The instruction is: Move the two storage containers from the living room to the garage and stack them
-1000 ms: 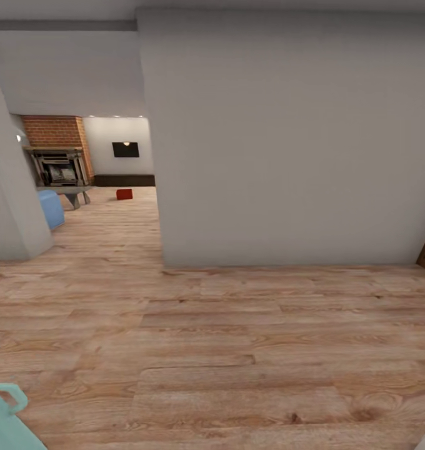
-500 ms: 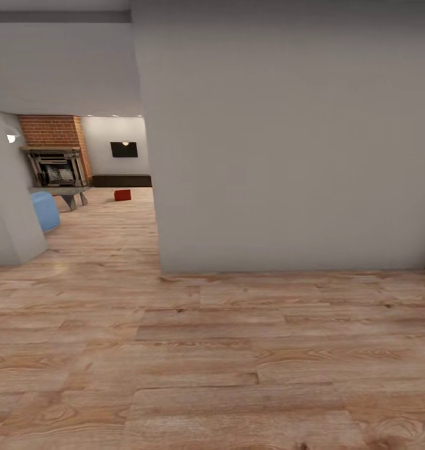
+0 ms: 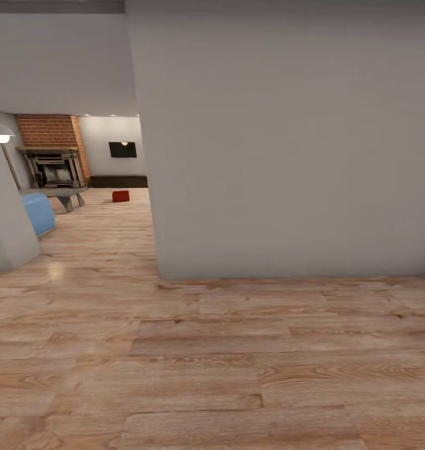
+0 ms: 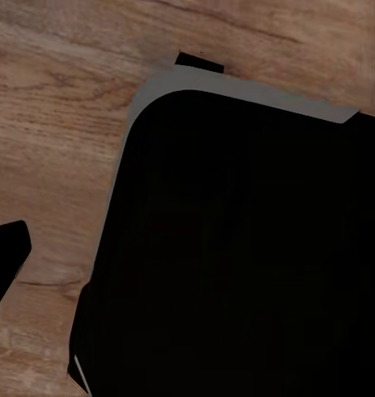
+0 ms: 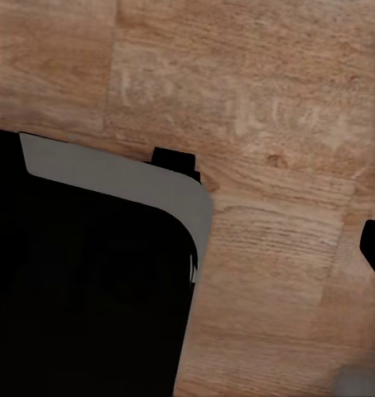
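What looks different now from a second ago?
The camera moved forward: the near view spread outward, so the teal thing and the wooden frame at the edges dropped out of sight. The red container sits on the same spot of the wood floor, beyond the white wall.

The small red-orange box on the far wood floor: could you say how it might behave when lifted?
The red-orange box looks straight-sided, so probably stiff. Sitting flat on the wood-plank floor, it seems unlikely to roll. Weight cannot be judged from here.
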Available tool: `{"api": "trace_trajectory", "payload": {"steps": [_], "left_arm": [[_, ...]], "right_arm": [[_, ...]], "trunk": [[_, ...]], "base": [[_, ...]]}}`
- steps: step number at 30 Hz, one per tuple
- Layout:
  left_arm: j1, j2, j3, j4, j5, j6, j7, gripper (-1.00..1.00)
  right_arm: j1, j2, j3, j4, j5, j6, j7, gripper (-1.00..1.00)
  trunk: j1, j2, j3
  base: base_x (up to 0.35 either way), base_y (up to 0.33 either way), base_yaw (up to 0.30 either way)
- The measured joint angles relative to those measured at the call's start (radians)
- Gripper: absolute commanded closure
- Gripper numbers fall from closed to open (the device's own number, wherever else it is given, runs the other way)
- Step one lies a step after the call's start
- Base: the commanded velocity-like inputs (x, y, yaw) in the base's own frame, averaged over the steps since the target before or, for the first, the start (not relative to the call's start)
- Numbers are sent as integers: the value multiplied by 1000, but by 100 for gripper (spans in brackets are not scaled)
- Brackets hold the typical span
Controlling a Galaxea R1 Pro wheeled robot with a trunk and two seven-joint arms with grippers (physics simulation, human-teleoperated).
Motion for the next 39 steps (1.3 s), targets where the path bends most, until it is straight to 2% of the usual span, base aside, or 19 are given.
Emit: {"api": "trace_trajectory", "payload": {"steps": [10, 39], "left_arm": [[0, -1, 0, 0, 0, -1, 0, -100], [0, -1, 0, 0, 0, -6, 0, -100]], "right_arm": [[0, -3, 1, 0, 1, -3, -1, -100], [0, -5, -1, 0, -1, -5, -1, -100]], "trunk": [[0, 0, 0], [0, 0, 0]], "base": [[323, 0, 45], [324, 0, 270]]}}
